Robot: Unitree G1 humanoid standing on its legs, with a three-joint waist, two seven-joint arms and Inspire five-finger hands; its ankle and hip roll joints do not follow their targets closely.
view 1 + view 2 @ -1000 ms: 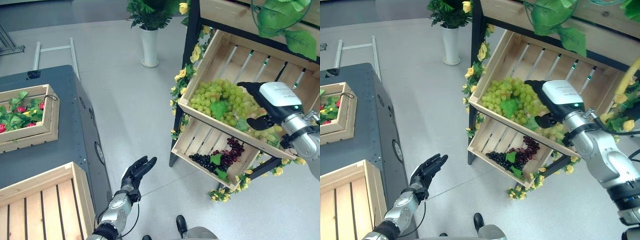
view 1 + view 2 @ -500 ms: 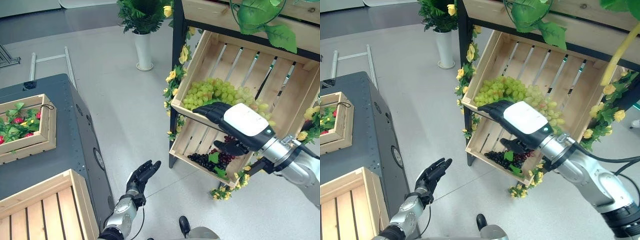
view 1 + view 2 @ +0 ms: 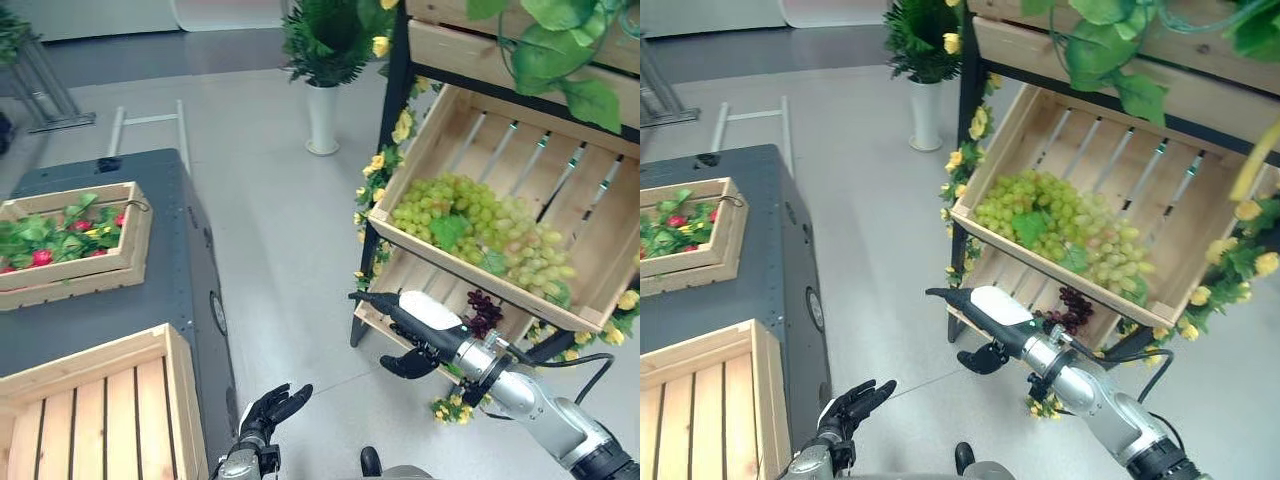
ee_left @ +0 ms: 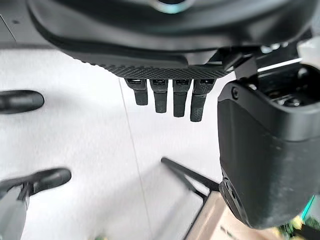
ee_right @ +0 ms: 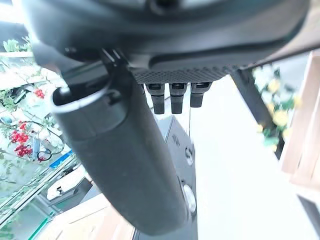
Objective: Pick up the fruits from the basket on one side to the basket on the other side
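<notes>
Green grapes [image 3: 480, 222] lie in the upper slanted crate [image 3: 590, 205] of a shelf at 2 o'clock, above grey floor [image 3: 270, 180]. An empty wooden crate [image 3: 95, 400] stands at 8 o'clock on the dark counter [image 3: 175, 280]. The right hand [image 3: 425, 320] hovers before the shelf, fingers straight, holding nothing. The left hand [image 3: 268, 408] at 6 o'clock is relaxed, empty.

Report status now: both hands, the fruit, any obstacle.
Right hand open, empty, in front of lower crate. Left hand open, low by cabinet. Green grapes in upper crate, dark grapes below. Nothing in the way.
</notes>
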